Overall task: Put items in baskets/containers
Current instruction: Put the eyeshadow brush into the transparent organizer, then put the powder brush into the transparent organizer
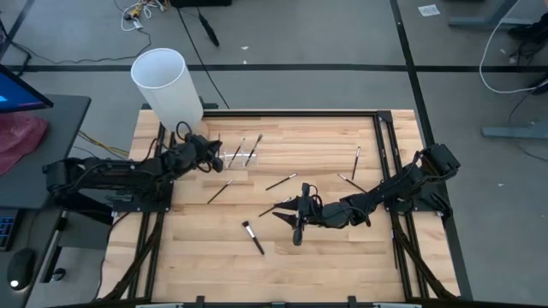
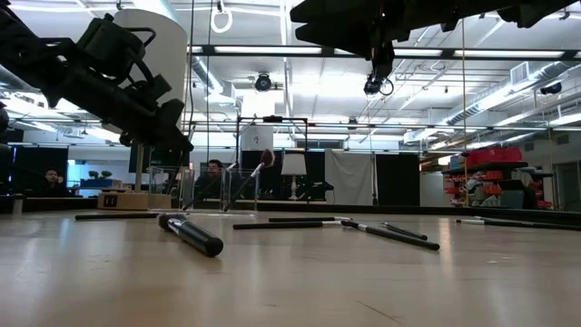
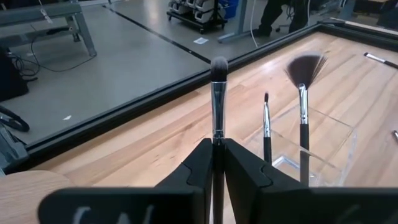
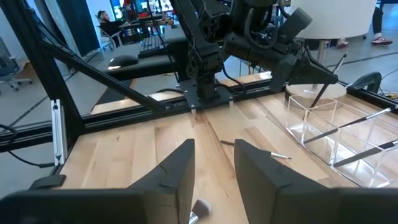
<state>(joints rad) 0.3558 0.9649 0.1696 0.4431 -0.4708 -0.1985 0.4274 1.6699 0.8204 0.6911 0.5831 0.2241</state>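
Note:
My left gripper is at the table's far left, beside the clear holder, shut on a dark makeup brush with a silver ferrule. Inside the holder, two brushes lean against its walls: a thin one and a fan brush. My right gripper hovers open over the middle of the table, with nothing between its fingers. Several brushes lie loose on the wood, among them one near the front and one by the right rail. My left gripper pinches the brush's dark handle just below the ferrule, between its two fingers. The fingers come nearly level from the table's left and lie across the brush. The brush stands roughly upright, bristle head up. Its lower end shows below the fingers.
A tall white cylinder on a round wooden base stands at the far left corner, close behind my left arm. A black frame rail runs along the table's far edge and sides. Bare wood lies along the near edge.

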